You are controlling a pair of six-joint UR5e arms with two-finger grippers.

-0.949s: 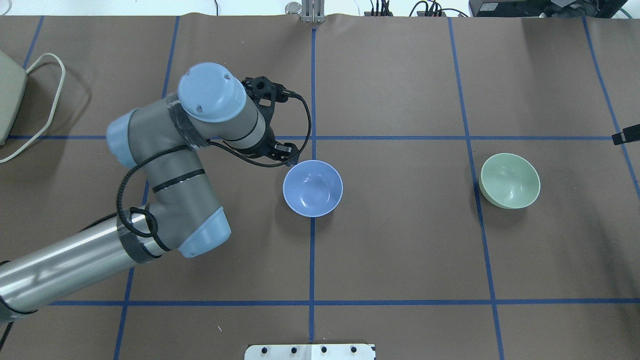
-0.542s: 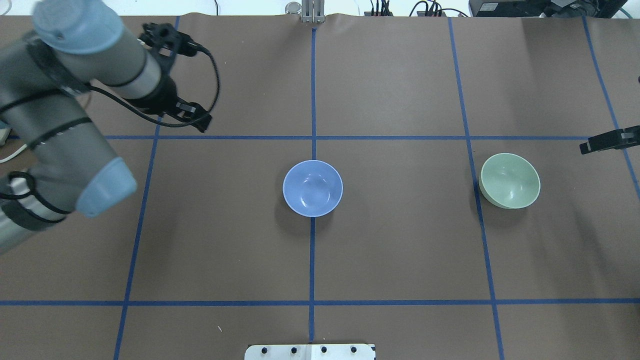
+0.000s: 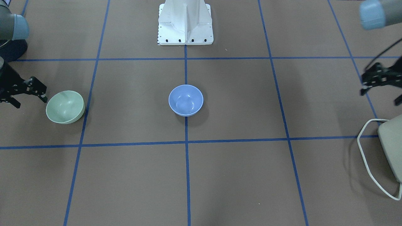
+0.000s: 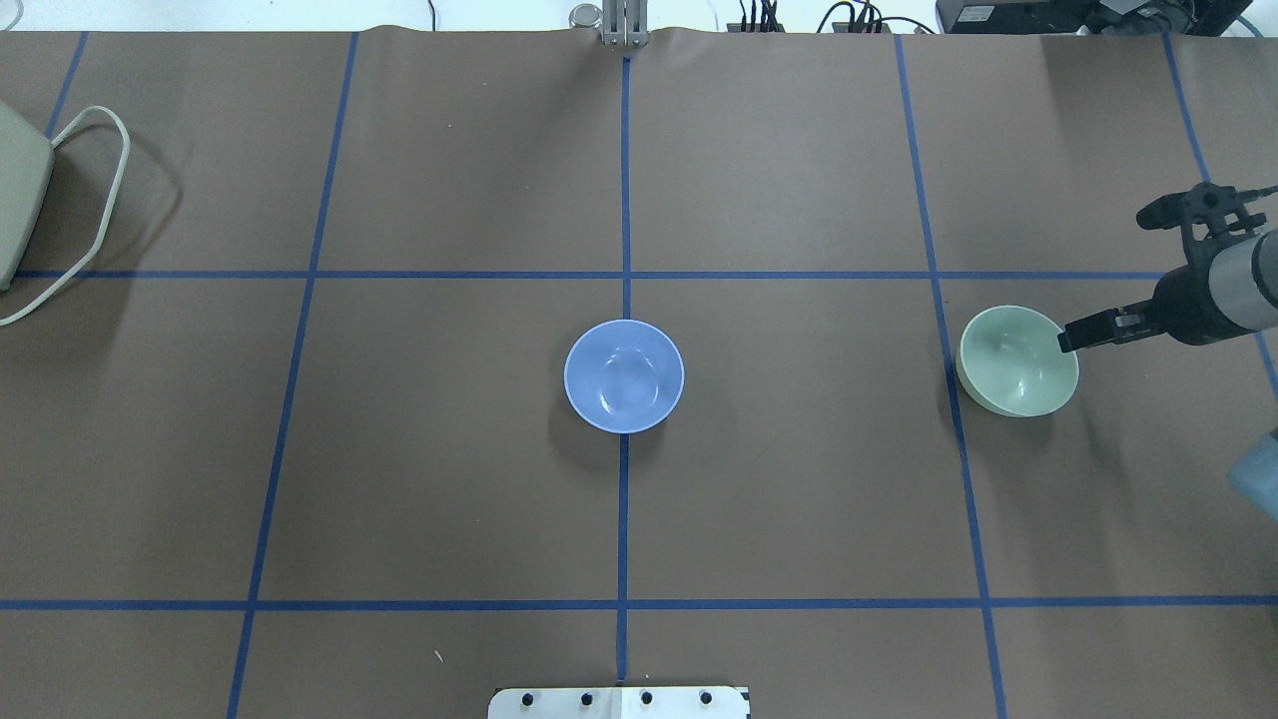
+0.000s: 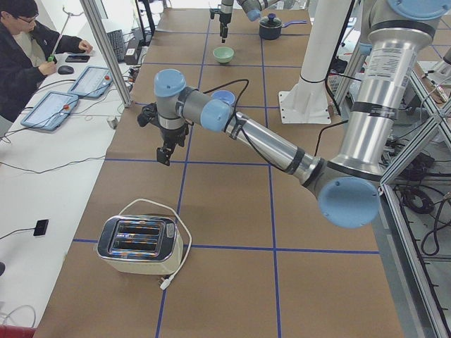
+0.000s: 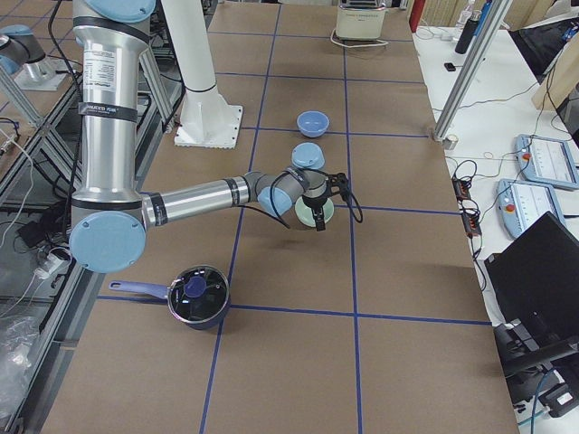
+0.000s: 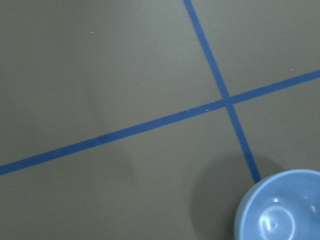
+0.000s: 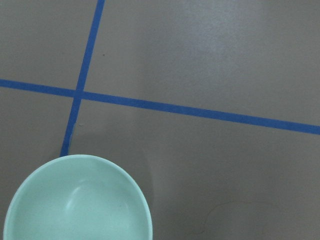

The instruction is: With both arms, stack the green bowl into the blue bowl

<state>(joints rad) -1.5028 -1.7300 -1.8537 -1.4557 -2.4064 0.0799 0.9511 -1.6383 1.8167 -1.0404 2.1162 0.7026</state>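
Note:
The blue bowl (image 4: 624, 375) stands upright and empty at the table's middle, also in the front view (image 3: 186, 100) and at the corner of the left wrist view (image 7: 280, 207). The green bowl (image 4: 1018, 361) stands empty on the right, also in the front view (image 3: 65, 106) and the right wrist view (image 8: 75, 200). My right gripper (image 4: 1103, 332) is open and empty above the green bowl's outer rim, with one fingertip over the rim (image 3: 28, 101). My left gripper (image 3: 380, 95) (image 5: 163, 151) is blurred, looks open and empty, far from the blue bowl, and out of the overhead view.
A toaster (image 4: 15, 200) with a looped cord sits at the far left edge, below my left gripper in the exterior left view (image 5: 141, 243). A dark pot (image 6: 199, 294) stands at the right end. The white pedestal (image 3: 185, 22) is at the robot's side. An operator (image 5: 21, 56) sits beside the table.
My left arm pulled away from the blue bowl to the left and left the overhead view. My right gripper came in from the right edge to the green bowl's rim. Neither bowl moved.

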